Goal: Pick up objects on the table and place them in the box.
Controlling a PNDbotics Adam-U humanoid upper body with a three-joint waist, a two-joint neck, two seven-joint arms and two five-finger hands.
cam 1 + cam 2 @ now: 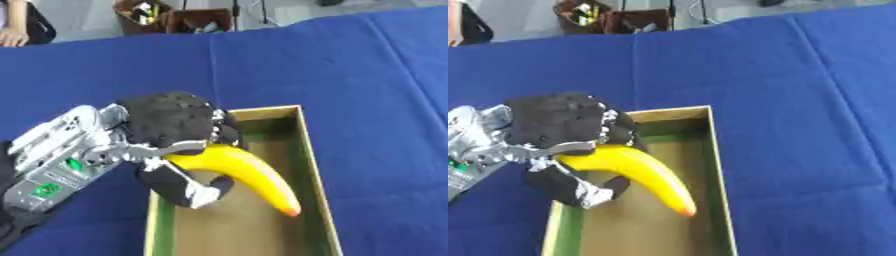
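My left hand point(171, 122) comes in from the left and is shut on a yellow banana point(245, 175), fingers over its upper end and thumb point(188, 190) curled beneath it. The banana hangs over the inside of the open box point(311, 150), its orange tip pointing down to the right above the box floor. The box has green inner walls and a tan rim, and it runs off the lower edge of the picture. The banana's stem end is hidden behind my fingers. My right hand shows in neither view.
A blue cloth point(350, 75) covers the whole table around the box. Beyond the far edge stands a brown container point(171, 17) with small items, on a grey floor.
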